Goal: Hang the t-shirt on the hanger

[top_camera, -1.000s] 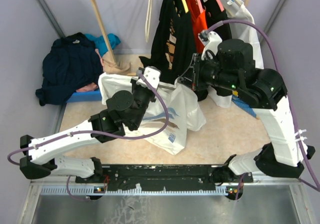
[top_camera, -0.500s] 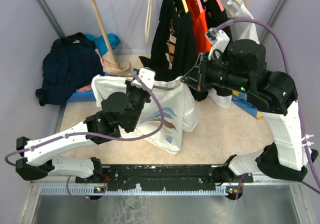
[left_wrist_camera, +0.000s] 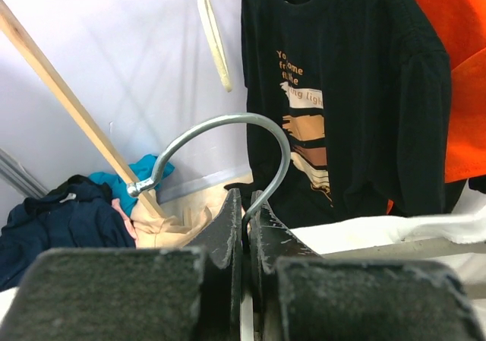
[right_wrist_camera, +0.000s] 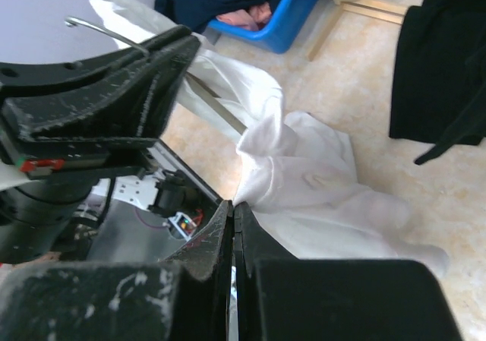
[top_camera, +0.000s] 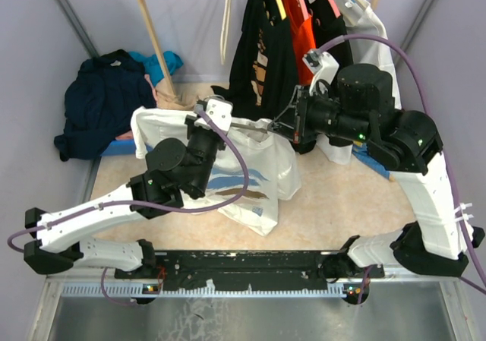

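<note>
Left gripper (left_wrist_camera: 244, 204): jaws pressed together on the silver wire hook (left_wrist_camera: 228, 116) of the hanger (top_camera: 250, 127), gripping it low on the stem where the wire comes down between the fingers. The hook arches up and over to the left in the left wrist view.

Right gripper (right_wrist_camera: 231, 208): jaws fully together, with a fold of the t-shirt (top_camera: 243, 166) running right into the fingertips – reads as a pinch on the fabric at the shirt's upper edge.

T-shirt: held up off the table (top_camera: 334, 204) between the two grippers, in the middle of the top view. The blue print faces the camera. One sleeve spreads out to the left past the left arm. The lower part hangs down and bunches on the table surface near the front.

Hanger arm: a pale grey bar shows between the two grippers, running into the white fabric – right wrist view shows it vanishing under a fold. How far the hanger sits inside the shirt cannot be told.

Surroundings: black printed t-shirt (left_wrist_camera: 342, 90) and orange garment (left_wrist_camera: 456, 52) hang behind; navy clothing (top_camera: 106, 98) heaped at the far left in and over a blue bin (right_wrist_camera: 266, 22)
</note>
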`<state>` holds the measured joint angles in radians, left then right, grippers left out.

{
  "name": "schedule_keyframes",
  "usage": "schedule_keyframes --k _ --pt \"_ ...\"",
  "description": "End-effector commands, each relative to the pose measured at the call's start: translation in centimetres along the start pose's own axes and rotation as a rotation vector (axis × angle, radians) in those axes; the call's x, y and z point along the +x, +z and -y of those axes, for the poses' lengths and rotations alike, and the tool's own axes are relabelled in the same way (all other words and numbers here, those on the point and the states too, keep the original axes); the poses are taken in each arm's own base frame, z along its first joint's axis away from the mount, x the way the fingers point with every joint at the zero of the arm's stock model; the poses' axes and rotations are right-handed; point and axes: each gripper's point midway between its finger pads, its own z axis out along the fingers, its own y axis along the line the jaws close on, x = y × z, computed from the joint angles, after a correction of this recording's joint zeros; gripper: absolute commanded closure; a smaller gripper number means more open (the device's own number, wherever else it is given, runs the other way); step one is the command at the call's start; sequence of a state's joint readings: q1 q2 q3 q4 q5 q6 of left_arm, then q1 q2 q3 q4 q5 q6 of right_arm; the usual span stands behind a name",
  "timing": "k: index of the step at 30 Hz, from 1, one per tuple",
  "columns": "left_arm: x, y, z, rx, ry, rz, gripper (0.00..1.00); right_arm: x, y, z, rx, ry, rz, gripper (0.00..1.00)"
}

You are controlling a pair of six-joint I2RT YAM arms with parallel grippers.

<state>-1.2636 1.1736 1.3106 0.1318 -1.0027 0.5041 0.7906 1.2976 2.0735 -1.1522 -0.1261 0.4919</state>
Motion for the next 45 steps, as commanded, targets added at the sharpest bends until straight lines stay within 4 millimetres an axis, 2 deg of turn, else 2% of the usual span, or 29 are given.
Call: schedule_keyframes --k 1,5,8,11,15,16,17,20,25,31,36,40,45 --pt "-2.0 0.3 -0.5 -0.044 -0.056 0.058 1.00 -3.0 -0.4 -4.5 -0.185 -0.002 0.095 1.00" --pt "-2.8 0.6 0.0 -0.038 -0.090 0.079 1.00 -2.5 1.5 -6.4 -0.244 -0.005 0.074 1.00" --pt "-3.2 0.6 0.0 -0.036 -0.107 0.087 1.00 -1.5 2.9 -6.7 -0.239 -0.015 0.047 1.00" --pt "-3.2 0.1 -0.2 -0.015 -0.124 0.092 1.00 0.0 4.3 -5.4 -0.188 -0.025 0.018 1.00" --pt "-2.9 -0.6 0.0 0.042 -0.158 0.075 1.00 1.0 4.8 -2.6 -0.069 -0.060 0.013 1.00" --pt "-2.7 -0.8 0.1 0.055 -0.177 0.068 1.00 1.2 4.6 -2.1 -0.046 -0.074 0.012 0.95" --pt "-2.5 -1.0 -0.1 0.064 -0.188 0.065 1.00 1.2 4.4 -1.8 -0.036 -0.082 0.014 0.85" --pt "-2.1 -1.6 -0.3 0.087 -0.221 0.051 1.00 1.3 3.5 -1.9 -0.052 -0.107 0.017 0.72" --pt "-1.3 -2.1 -0.3 0.110 -0.217 0.021 1.00 0.8 1.6 -3.8 -0.156 -0.156 0.026 0.58" --pt "-0.7 -2.8 0.6 0.197 -0.203 -0.021 1.00 0.0 -1.0 -5.0 -0.220 -0.228 0.054 0.51" --pt "-0.4 -4.0 1.8 0.306 -0.219 -0.044 1.00 -0.5 -2.9 -3.8 -0.178 -0.299 0.111 0.49" --pt "-0.7 -4.8 2.4 0.382 -0.235 -0.055 1.00 1.2 -2.8 -1.8 -0.118 -0.343 0.075 0.49" --pt "-1.2 -5.6 3.6 0.476 -0.241 -0.078 1.00 4.4 -2.6 -1.1 -0.162 -0.366 0.015 0.50"
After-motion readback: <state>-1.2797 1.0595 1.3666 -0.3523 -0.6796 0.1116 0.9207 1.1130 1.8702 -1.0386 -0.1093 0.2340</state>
